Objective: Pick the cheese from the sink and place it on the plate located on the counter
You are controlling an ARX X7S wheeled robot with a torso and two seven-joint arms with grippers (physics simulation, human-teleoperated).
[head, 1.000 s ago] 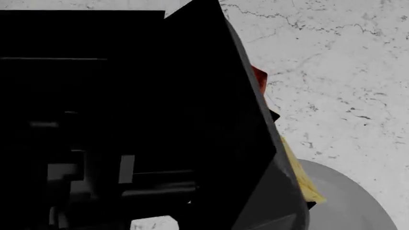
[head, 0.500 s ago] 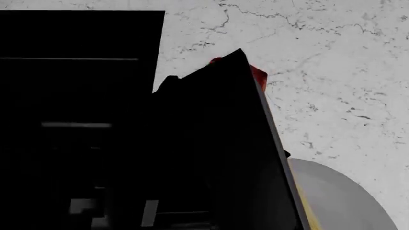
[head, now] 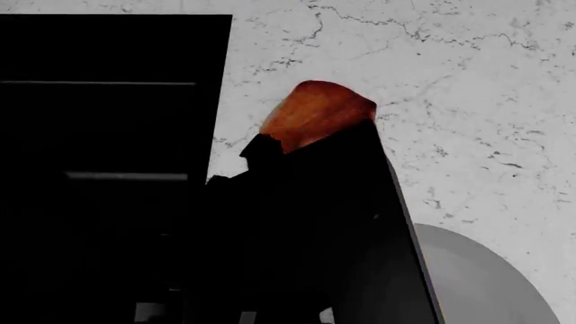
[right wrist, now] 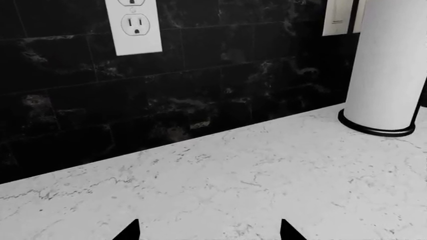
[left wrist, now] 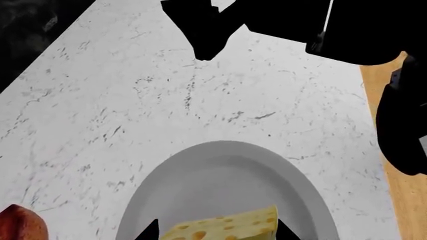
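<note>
left pincer (left wrist: 217,235): tips apart, flanking cheese (left wrist: 223,229), contact unclear | cheese: over plate (left wrist: 227,170) | right pincer (right wrist: 208,231): apart, empty, above tabletop (right wrist: 267,175)

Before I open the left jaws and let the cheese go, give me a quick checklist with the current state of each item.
1. Cheese over the plate: ok in the left wrist view.
2. Cheese between the left gripper tips: ok; the wedge sits between them.
3. Cheese resting on the plate or above it: cannot tell.
4. Red lump off the plate: ok; it sits on the counter beside it.
5. Head view of the drop spot: not ok; the left arm blocks it.
6. Right gripper clear of the plate: ok; it faces the wall outlet and paper roll.
</note>
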